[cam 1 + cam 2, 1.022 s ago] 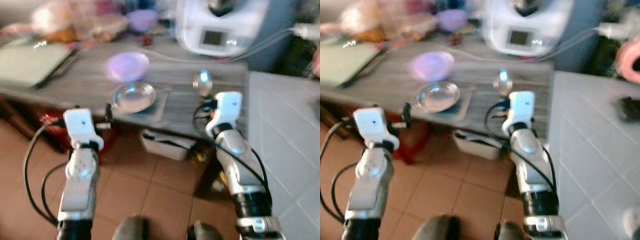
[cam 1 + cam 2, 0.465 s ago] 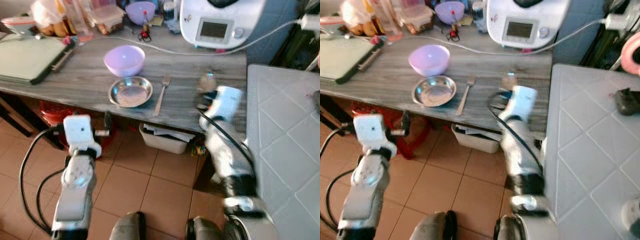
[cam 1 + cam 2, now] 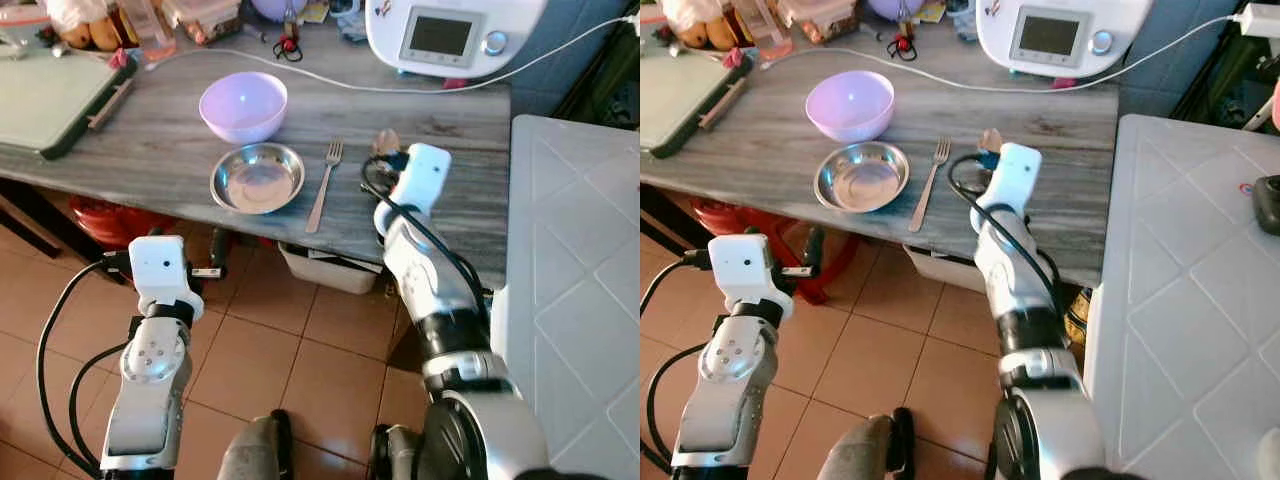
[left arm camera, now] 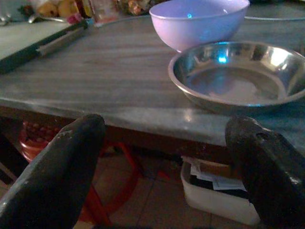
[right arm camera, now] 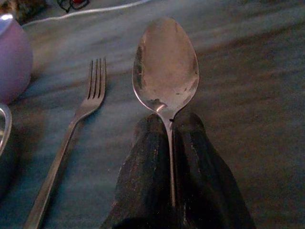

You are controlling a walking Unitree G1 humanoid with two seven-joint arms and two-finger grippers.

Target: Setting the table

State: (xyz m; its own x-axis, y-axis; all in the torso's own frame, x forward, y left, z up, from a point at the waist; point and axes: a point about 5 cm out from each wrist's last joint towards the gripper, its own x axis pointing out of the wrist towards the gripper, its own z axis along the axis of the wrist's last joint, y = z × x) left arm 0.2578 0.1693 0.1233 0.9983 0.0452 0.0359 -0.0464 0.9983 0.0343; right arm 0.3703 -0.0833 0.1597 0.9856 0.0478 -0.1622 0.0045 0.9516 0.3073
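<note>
Spoon (image 5: 166, 71), dull scuffed metal with an oval bowl, is pinched by its handle in right gripper (image 5: 170, 125).

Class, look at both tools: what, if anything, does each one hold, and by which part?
The right tool pinches a spoon by its handle, just below the bowl. The left tool is open, holding nothing.
</note>
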